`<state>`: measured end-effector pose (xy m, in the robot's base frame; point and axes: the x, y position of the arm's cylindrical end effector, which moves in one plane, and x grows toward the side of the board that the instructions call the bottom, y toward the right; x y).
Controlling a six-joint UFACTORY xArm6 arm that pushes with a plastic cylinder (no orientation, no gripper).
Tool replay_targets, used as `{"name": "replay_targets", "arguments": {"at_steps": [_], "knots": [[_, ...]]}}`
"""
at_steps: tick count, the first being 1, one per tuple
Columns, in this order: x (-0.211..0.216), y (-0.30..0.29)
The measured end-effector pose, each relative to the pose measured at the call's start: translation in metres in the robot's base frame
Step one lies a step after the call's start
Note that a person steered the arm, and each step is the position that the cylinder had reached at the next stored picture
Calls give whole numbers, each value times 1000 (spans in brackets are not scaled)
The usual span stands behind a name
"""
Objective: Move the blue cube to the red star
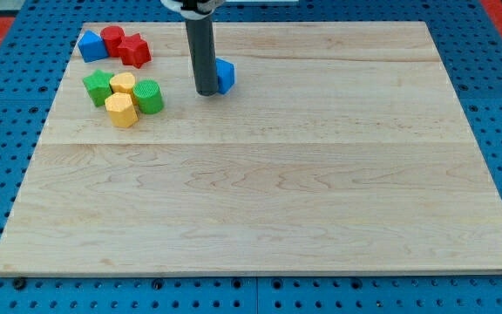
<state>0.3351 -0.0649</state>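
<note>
At the view's top left of the bench, the red star is sitting among a cluster of blocks. To its right, my tip is touching the blue cube on its left; the end effector is a bare rod, gripping nothing, so it probably needs to get round to the cube's right to push it leftward.

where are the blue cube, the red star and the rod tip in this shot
blue cube (226,76), camera view, on its visible right face beside the rod
red star (134,50), camera view, centre of its top
my tip (206,92), camera view, very bottom end of the rod
</note>
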Motion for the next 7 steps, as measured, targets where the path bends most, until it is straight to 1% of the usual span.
{"name": "replay_targets", "arguments": {"at_steps": [1, 2, 3, 4, 5, 6, 7], "knots": [[-8, 9], [16, 59], [5, 93], [-55, 7], [-65, -66], [-60, -22], [-54, 70]]}}
